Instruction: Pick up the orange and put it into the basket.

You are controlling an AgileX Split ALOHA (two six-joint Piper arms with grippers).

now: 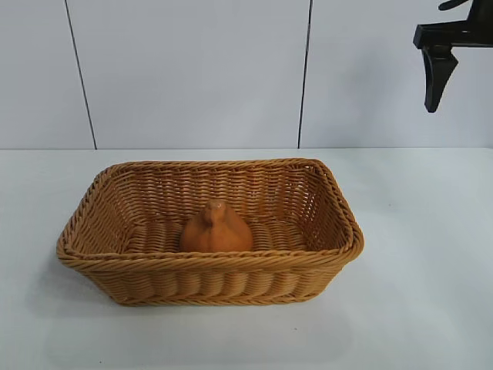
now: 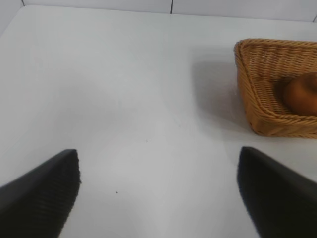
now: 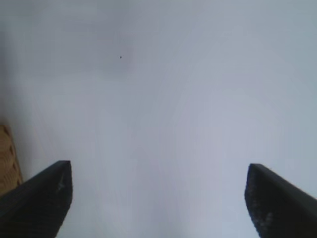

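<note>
The orange is seen resting on the floor of the basket, near its middle, knob upward. The basket is set on the white table. The right gripper is held high, above and off to the side of the basket, pointed down at bare table; its fingers are spread wide and nothing is held. The left gripper is found high over the table, well apart from the basket, likewise spread wide and empty.
</note>
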